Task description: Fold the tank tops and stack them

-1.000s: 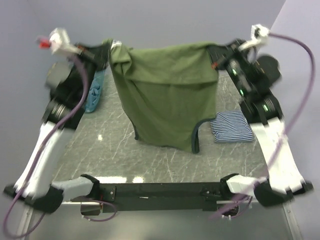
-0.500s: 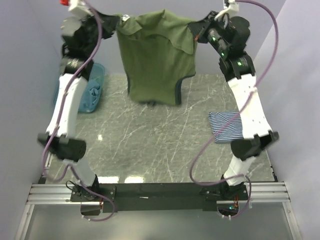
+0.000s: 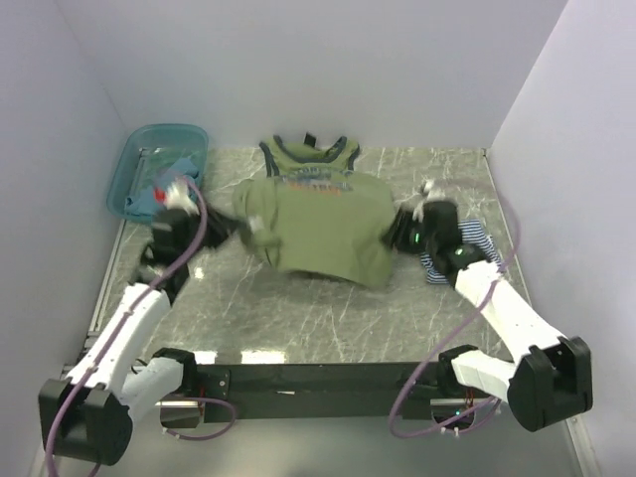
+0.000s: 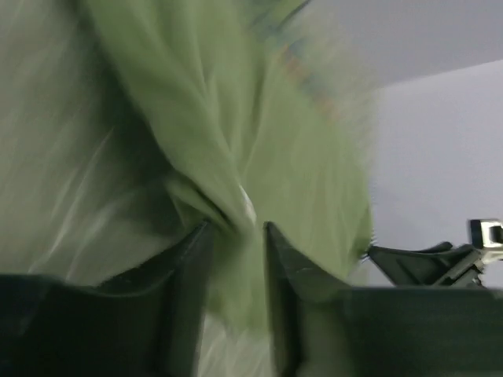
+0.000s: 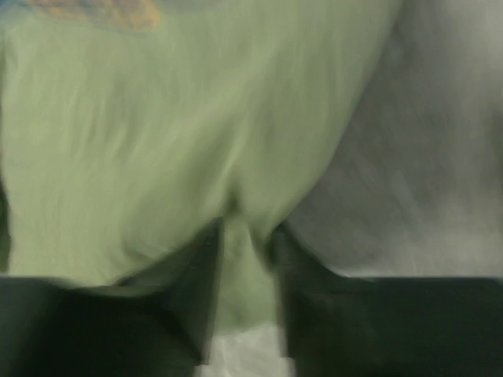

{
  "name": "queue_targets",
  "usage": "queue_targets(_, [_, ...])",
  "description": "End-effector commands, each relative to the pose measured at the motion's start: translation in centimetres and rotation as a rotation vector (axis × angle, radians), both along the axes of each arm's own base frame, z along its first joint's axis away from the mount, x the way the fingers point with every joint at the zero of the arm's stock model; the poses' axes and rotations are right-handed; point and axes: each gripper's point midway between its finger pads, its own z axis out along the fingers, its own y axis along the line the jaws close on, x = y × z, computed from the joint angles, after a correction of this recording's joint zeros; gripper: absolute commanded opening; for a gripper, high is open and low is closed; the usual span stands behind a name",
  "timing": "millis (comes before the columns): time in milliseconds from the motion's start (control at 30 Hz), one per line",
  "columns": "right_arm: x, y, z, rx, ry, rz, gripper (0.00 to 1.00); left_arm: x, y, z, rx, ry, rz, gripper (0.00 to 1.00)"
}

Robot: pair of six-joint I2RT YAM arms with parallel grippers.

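Soft, floppy green tank top (image 3: 318, 229): hold its side edges. Narrow left tool (image 4: 236, 229) at nine o'clock, narrow right tool (image 5: 245, 228) at three; blur hides any grip.

Both wrist views are blurred; the right arm (image 3: 497, 303) half covers the striped top (image 3: 481, 238).

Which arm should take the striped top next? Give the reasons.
Right. The right gripper sits at the right edge of the olive top, the striped top lying just beside its wrist; the left gripper is across the olive top.
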Motion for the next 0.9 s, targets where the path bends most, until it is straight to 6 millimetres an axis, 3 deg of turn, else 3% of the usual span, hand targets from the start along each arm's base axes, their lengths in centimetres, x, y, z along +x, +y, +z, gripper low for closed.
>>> queue_targets(0, [-3.8, -1.1, -8.3, -0.049, 0.190, -0.012, 0.54, -4.3, -0.1, -10.6, -0.095, 0.312, 0.022, 0.39])
queue_targets(33, [-5.2, -1.6, -10.5, -0.071, 0.252, -0.017, 0.57, -5.6, 0.0, -13.6, -0.097, 0.372, 0.028, 0.49])
queue_targets(167, [-7.0, -2.9, -12.5, -0.102, 0.296, -0.061, 0.65, -7.8, 0.9, -15.6, -0.084, 0.421, 0.073, 0.56])
queue_targets(233, [-7.3, -4.1, -13.2, -0.143, 0.310, -0.112, 0.67, -7.8, 1.7, -15.7, -0.052, 0.436, 0.109, 0.59])
queue_targets(367, [-6.4, -5.2, -13.9, -0.175, 0.329, -0.198, 0.67, -7.5, 3.0, -17.7, 0.060, 0.521, 0.161, 0.55])
queue_targets(433, [-5.1, -5.6, -14.1, -0.183, 0.328, -0.242, 0.67, -6.9, 3.4, -17.9, 0.101, 0.549, 0.178, 0.43])
queue_targets(567, [-3.4, -5.5, -14.4, -0.183, 0.348, -0.276, 0.66, -6.1, 3.8, -19.2, 0.193, 0.628, 0.177, 0.37])
queue_targets(700, [-3.8, -5.2, -15.9, -0.188, 0.412, -0.258, 0.63, -6.4, 3.9, -19.9, 0.257, 0.690, 0.146, 0.31])
queue_targets(867, [-5.2, -5.8, -16.7, -0.190, 0.446, -0.291, 0.63, -8.7, 3.7, -21.4, 0.331, 0.802, 0.155, 0.36])
